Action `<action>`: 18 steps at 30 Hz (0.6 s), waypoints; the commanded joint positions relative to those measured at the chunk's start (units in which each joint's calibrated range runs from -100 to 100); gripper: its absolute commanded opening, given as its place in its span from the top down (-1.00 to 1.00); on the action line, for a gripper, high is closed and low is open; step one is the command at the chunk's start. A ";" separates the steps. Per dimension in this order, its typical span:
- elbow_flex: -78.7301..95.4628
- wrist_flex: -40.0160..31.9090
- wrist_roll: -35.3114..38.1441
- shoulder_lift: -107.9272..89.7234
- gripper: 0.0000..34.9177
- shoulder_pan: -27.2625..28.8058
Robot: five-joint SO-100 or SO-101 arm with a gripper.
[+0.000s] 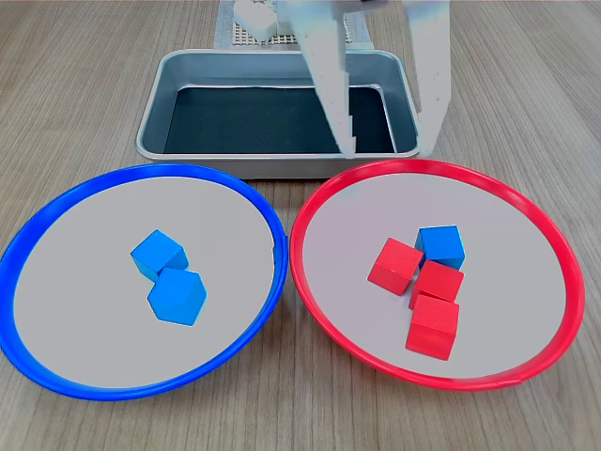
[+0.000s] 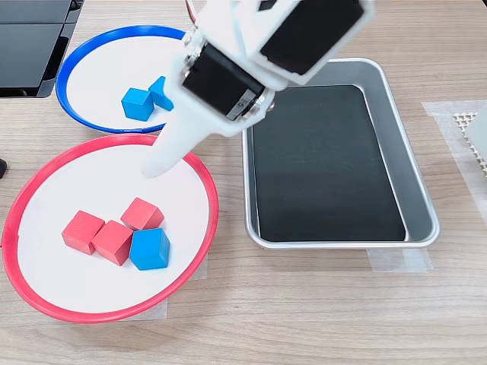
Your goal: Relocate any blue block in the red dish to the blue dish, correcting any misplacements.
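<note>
red cubes (image 1: 433, 324) crowd the blue block (image 1: 441, 245) inside the red dish (image 1: 319, 202); the gripper (image 1: 387, 148), jaws spread wide and empty, hangs above the dish's far rim. best descend straddling the block's free sides.

Second exterior view. The red dish (image 2: 199, 179) held three red cubes (image 2: 112, 240) and one blue block (image 2: 150, 249), the block touching the nearest red cube at the cluster's right end. The blue dish (image 2: 76, 55), farther back, held two blue cubes (image 2: 138, 103) side by side. The gripper (image 2: 156, 166) hung over the red dish's far rim; only one white finger was visible. A metal tray (image 2: 415, 190) with a black liner lay to the right.
</note>
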 commanded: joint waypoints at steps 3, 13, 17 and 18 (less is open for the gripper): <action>-2.97 -1.87 2.10 3.79 0.07 -2.89; -8.71 -1.95 1.12 13.43 0.08 -6.09; -11.17 -1.87 0.88 16.59 0.07 -6.56; -11.71 -1.87 0.88 17.27 0.07 -6.56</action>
